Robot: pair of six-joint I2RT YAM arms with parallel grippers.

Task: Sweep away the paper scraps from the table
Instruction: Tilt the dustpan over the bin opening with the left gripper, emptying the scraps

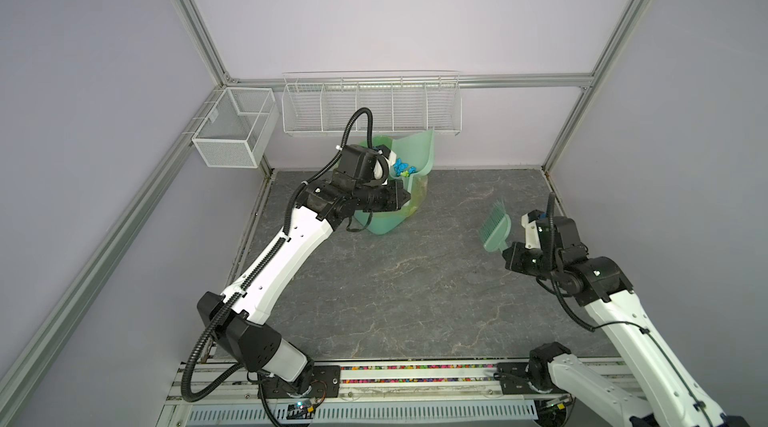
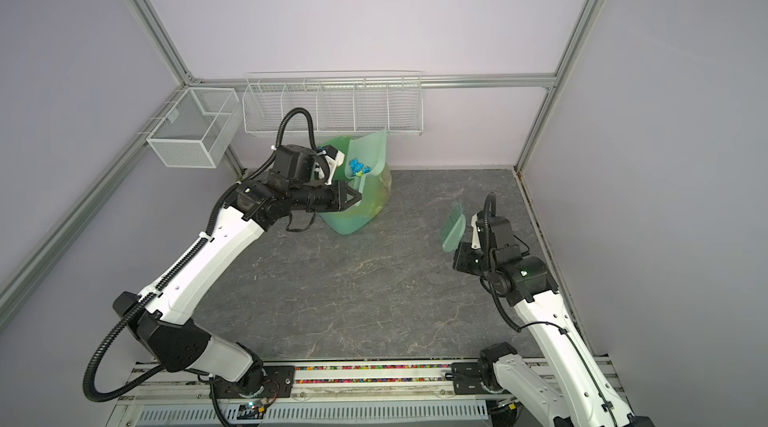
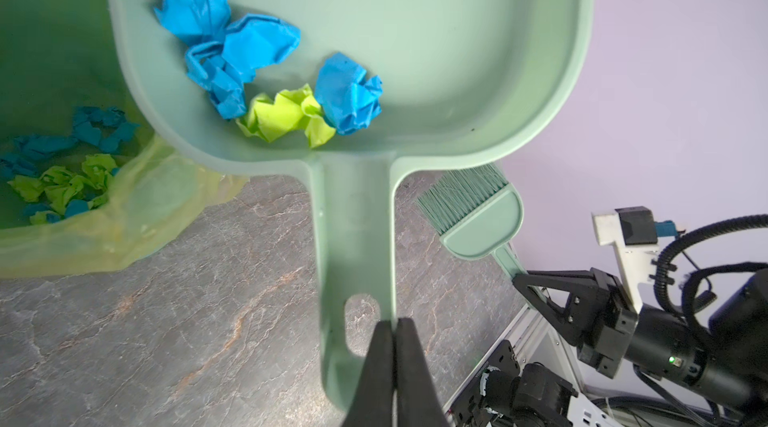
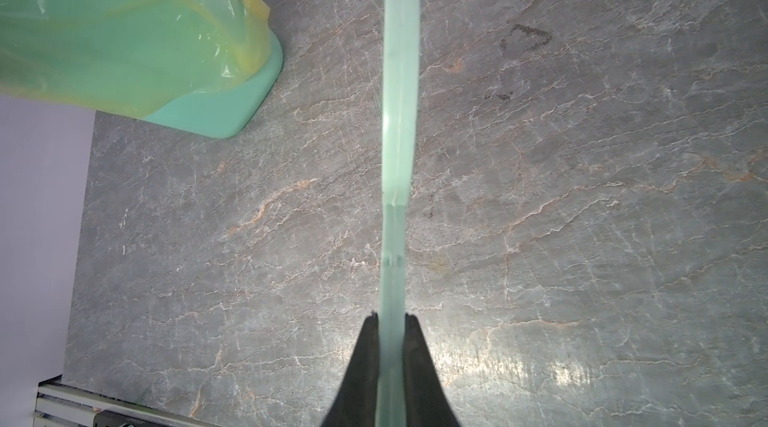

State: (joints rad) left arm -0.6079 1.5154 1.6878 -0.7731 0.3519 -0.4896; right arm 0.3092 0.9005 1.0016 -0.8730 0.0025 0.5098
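A mint-green dustpan [image 3: 436,51] hangs tilted over a green bin [image 1: 384,223] lined with a yellowish bag, at the back of the table [image 1: 415,279]. Blue and lime paper scraps [image 3: 266,67] lie in the pan's corner near the handle, seen in both top views [image 1: 404,168] [image 2: 358,167]. More scraps [image 3: 62,167] lie inside the bin. My left gripper [image 3: 394,321] is shut on the edge of the dustpan's handle. On the right, my right gripper [image 4: 392,317] is shut on the handle of a mint brush [image 1: 494,229], held above the table with its bristles pointing away.
A white mesh basket [image 1: 235,130] hangs on the left frame rail and a long wire rack [image 1: 372,107] on the back wall, just above the bin. Aluminium rails edge the table. Both arm bases sit on the front rail [image 1: 415,375].
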